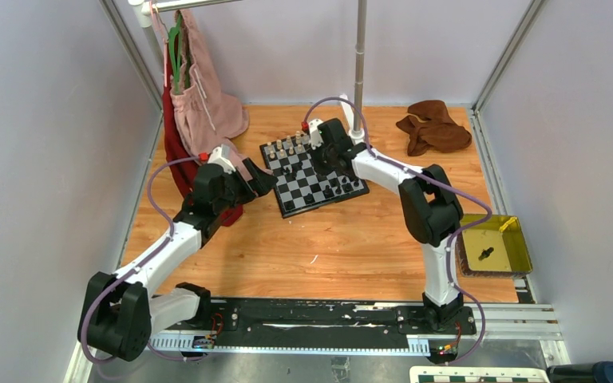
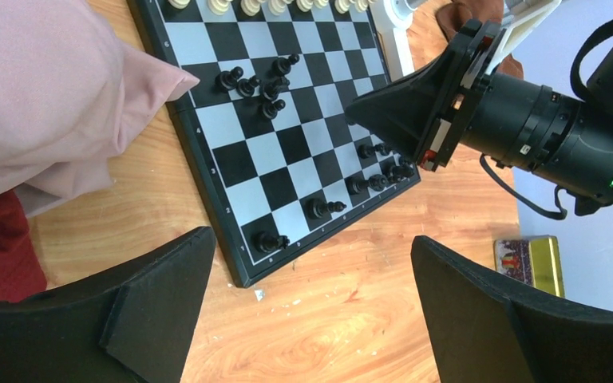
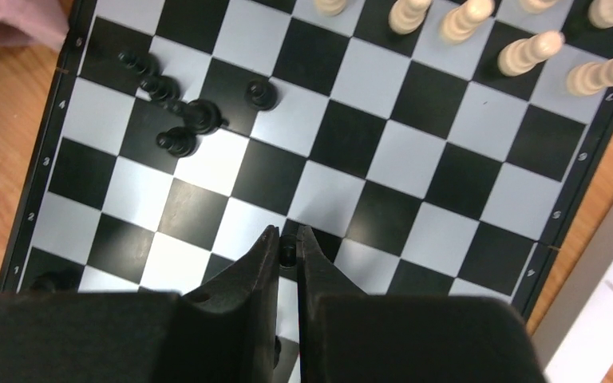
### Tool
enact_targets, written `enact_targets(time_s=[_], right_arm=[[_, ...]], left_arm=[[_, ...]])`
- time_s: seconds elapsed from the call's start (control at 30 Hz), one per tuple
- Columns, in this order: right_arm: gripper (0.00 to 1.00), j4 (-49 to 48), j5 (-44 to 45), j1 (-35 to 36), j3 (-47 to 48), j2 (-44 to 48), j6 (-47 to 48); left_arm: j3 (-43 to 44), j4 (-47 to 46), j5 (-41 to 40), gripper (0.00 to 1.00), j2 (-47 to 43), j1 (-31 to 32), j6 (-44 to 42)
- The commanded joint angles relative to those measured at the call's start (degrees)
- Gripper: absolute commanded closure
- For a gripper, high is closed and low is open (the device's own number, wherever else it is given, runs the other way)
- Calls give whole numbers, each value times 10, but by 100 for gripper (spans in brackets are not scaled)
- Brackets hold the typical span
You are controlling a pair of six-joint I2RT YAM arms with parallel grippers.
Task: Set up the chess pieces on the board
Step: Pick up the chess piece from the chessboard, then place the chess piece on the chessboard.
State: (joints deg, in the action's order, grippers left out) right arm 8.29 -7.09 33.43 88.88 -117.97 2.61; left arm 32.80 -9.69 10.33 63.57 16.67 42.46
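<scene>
The board (image 1: pixel 303 190) lies tilted at mid-table. Cream chess pieces (image 1: pixel 287 146) line its far edge; they show at the top of the right wrist view (image 3: pixel 527 52). A cluster of black pieces (image 3: pixel 179 112) stands near the board's left side, and more black pieces (image 2: pixel 379 171) line the near-right edge. My right gripper (image 3: pixel 287 239) reaches over the board, shut on a small black piece (image 3: pixel 287 252) pinched between its tips above a dark square. My left gripper (image 2: pixel 311 255) stands wide open and holds nothing, just off the board's near-left corner (image 2: pixel 243 275).
A pink cloth (image 1: pixel 203 96) hangs from a rail and drapes against the board's left edge (image 2: pixel 48 96), with a red cloth (image 1: pixel 177 152) under it. A brown cloth (image 1: pixel 435 128) lies at the back right. A yellow tray (image 1: pixel 519 255) at the right edge holds one black piece. A metal pole (image 1: pixel 359 64) rises behind the board.
</scene>
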Motion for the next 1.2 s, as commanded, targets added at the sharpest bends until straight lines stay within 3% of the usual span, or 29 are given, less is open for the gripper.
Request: enact_targets(time_s=[0.0,0.33,1.17], right_arm=[[97,-2,19,18,-31,30,-5],[98,-14,33,23,-88,65,-7],[98,-19,36,19,-114,70,-3]], left_arm=[[-8,22,2,0,-23,-4,-2],[-16,34,-1,0,-44,-4,4],[-24,34,-6,0,-51,-3,15]])
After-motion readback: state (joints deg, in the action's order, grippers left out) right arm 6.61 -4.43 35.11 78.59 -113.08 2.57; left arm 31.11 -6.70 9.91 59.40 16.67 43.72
